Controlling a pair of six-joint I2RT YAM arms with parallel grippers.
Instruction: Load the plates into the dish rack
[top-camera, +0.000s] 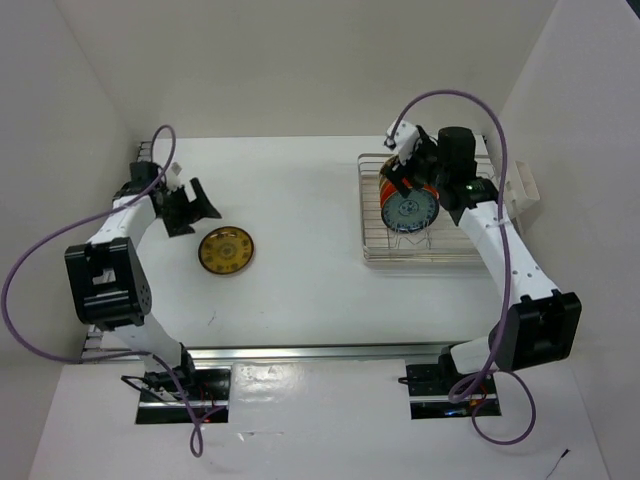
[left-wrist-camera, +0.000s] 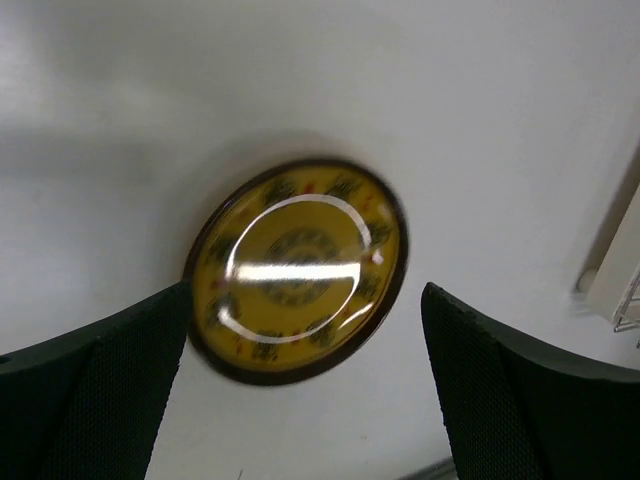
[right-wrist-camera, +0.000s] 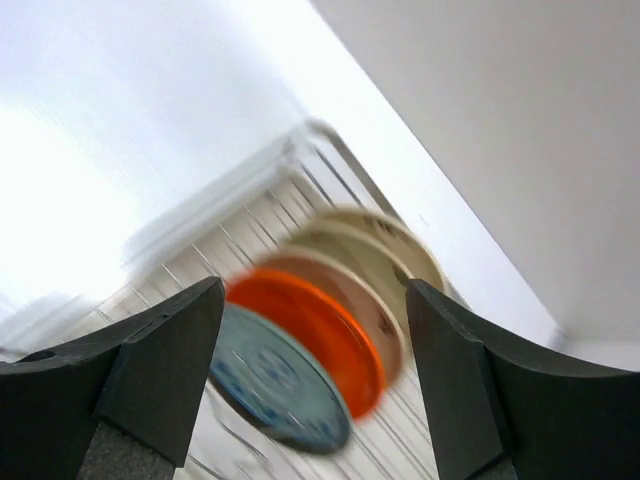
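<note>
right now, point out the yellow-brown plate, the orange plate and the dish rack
yellow-brown plate (left-wrist-camera: 297, 270): left wrist view, centre of its face
orange plate (right-wrist-camera: 330, 325): right wrist view, its exposed upper face
dish rack (top-camera: 385, 247): top external view, bare wire floor near its front

Yellow-brown plate (left-wrist-camera: 297, 270): smooth, high gloss, with a bright reflected band across its centre. Orange plate (right-wrist-camera: 330, 335): smooth, glossy. Dish rack (top-camera: 420, 258), at 2 o'clock on the table (top-camera: 300, 200): bright silver metal wire. Table: white, smooth, matt. Left gripper (left-wrist-camera: 305, 295) pads (left-wrist-camera: 110, 400): matt black, finely textured.
</note>
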